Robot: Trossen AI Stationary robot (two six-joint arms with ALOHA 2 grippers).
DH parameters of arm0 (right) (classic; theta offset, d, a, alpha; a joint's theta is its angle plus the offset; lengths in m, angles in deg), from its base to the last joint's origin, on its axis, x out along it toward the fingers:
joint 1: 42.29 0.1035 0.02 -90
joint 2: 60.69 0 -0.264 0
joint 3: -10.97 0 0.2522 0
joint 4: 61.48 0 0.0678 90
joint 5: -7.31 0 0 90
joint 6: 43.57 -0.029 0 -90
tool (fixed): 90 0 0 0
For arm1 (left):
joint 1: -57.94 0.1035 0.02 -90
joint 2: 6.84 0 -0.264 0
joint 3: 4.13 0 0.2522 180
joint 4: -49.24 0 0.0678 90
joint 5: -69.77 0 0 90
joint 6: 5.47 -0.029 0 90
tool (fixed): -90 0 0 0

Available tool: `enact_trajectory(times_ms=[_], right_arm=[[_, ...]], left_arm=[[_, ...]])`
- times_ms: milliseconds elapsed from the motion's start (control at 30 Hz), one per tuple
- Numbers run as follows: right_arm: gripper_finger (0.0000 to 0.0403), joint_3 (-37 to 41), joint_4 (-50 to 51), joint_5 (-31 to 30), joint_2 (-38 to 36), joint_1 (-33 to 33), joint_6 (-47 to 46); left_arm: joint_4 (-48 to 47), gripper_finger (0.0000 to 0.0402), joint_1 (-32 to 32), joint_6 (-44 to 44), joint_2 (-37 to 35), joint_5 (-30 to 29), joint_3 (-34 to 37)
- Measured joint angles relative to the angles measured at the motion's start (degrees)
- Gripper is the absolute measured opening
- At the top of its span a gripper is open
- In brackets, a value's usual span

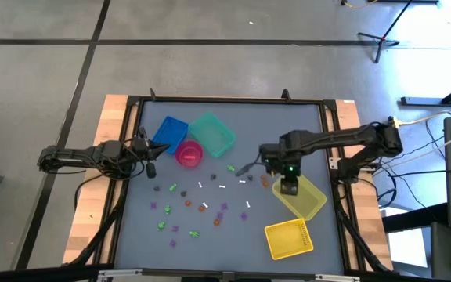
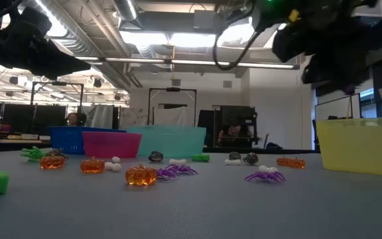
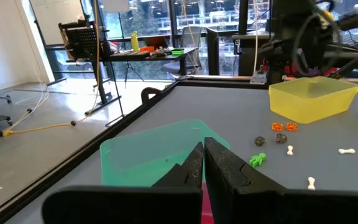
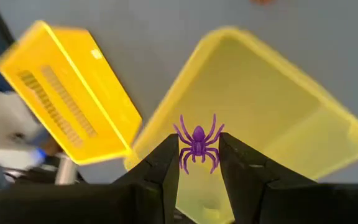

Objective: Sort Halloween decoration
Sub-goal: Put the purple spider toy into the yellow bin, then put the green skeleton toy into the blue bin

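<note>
From above, the left gripper point(image 1: 149, 147) sits at the table's point(image 1: 304, 125) left edge, fingers pressed together, just left of the blue bin point(image 1: 170, 131) and pink bin point(image 1: 189, 154), with the teal bin point(image 1: 212, 134) to their right. The right gripper point(image 1: 289, 186) hangs over the pale yellow bin point(image 1: 308, 201) at right centre; a deeper yellow bin point(image 1: 289, 238) lies below it. Trinkets point(image 1: 202, 207) in purple, orange, green and white are scattered across the lower middle of the table. At table level, orange pumpkins point(image 2: 140, 175), purple spiders point(image 2: 266, 175) and white bones point(image 2: 177, 161) dot the foreground, the blue, pink and teal bins line up at centre left, and the pale yellow bin stands at right under a dark arm. The left wrist view shows closed fingers point(image 3: 229, 168) in front of the teal bin, with the pale yellow bin at upper right. In the right wrist view, the right gripper's fingers point(image 4: 244, 171) pinch a purple spider point(image 4: 198, 142) over the pale yellow bin, beside the deeper yellow one at left.
</note>
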Motion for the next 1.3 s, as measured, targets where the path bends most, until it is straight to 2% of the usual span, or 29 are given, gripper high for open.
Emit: enact_trajectory(times_ms=[167,333,600,767,900,1067,1200,1300], right_arm=[[0.0114,0.0,0.2,-4.5,0.0,4.3,-0.1],[0.0135,0.0,0.4,-5.4,0.0,6.4,-0.2],[0.0201,0.0,0.6,-7.8,0.0,6.2,-3.4],[0.0219,0.0,0.5,-9.6,0.0,6.2,-3.1],[0.0220,0.0,0.5,-9.6,0.0,6.2,-2.8],[0.0220,0.0,0.5,-10.3,-0.3,6.2,0.2],[0.0220,0.0,-0.2,-17.5,-1.7,6.2,4.5],[0.0220,0.0,-0.5,-24.0,-3.4,5.5,6.7]], left_arm=[[0.0,0.0002,0.0,0.0,0.0,0.0,0.0],[0.0,0.0011,0.0,0.2,0.0,0.0,0.0],[0.0,0.0058,0.0,0.4,0.0,0.0,0.0],[0.4,0.0096,0.0,2.0,0.0,0.0,0.0],[4.4,0.0120,0.0,5.7,0.2,1.1,0.0],[13.4,0.0127,0.0,6.1,2.3,4.5,0.0],[22.2,0.0127,0.0,6.0,7.2,7.6,0.0],[26.2,0.0127,0.0,6.0,11.8,7.5,0.0]])
